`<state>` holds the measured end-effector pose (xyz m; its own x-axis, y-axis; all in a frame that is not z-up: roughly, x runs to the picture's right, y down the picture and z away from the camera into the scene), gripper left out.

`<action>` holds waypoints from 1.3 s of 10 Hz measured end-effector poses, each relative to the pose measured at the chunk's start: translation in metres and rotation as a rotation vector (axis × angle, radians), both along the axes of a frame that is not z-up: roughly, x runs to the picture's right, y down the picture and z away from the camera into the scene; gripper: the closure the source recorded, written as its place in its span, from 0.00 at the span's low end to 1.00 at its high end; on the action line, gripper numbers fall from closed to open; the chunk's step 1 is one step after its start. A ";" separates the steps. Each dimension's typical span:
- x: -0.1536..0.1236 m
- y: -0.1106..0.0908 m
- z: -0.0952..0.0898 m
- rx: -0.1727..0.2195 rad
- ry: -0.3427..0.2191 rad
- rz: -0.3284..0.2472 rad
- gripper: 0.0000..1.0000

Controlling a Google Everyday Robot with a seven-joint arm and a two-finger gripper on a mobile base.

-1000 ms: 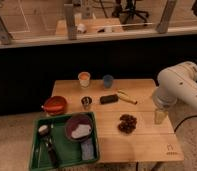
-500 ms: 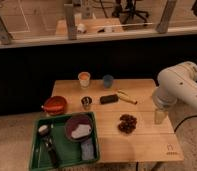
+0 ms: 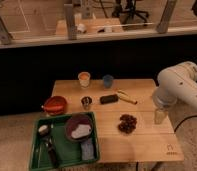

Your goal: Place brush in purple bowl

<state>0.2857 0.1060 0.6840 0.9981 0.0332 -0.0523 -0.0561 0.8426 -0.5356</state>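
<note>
since the brush (image 3: pixel 49 145) looks light and stiff, its slim black handle probably grips best mid-length; the hand (image 3: pixel 160 116) hangs well apart from it, open or closed, can't tell.

Taking 12 o'clock as the table's (image 3: pixel 144 145) far edge, the tray (image 3: pixel 34 147) sits at its 8 o'clock corner. Inside the tray, the bowl (image 3: pixel 77 124) is at 2 o'clock and the brush (image 3: pixel 49 147) lies along the 9 o'clock side, head toward 12. Another bowl (image 3: pixel 55 105) lies just behind the tray, with a small cup (image 3: pixel 86 102) at its 3 o'clock. Two cups (image 3: pixel 84 78) stand at the table's 12 o'clock. The gripper (image 3: pixel 159 115) hangs at the 3 o'clock edge.
</note>
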 end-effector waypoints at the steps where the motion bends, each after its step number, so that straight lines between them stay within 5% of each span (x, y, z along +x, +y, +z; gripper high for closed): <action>1: 0.000 0.000 0.000 0.000 0.000 0.000 0.20; 10: -0.002 0.001 -0.001 0.001 -0.004 -0.006 0.20; 13: -0.039 0.018 -0.024 0.030 -0.117 -0.161 0.20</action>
<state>0.2463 0.1236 0.6600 0.9898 -0.1280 0.0625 0.1420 0.8514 -0.5050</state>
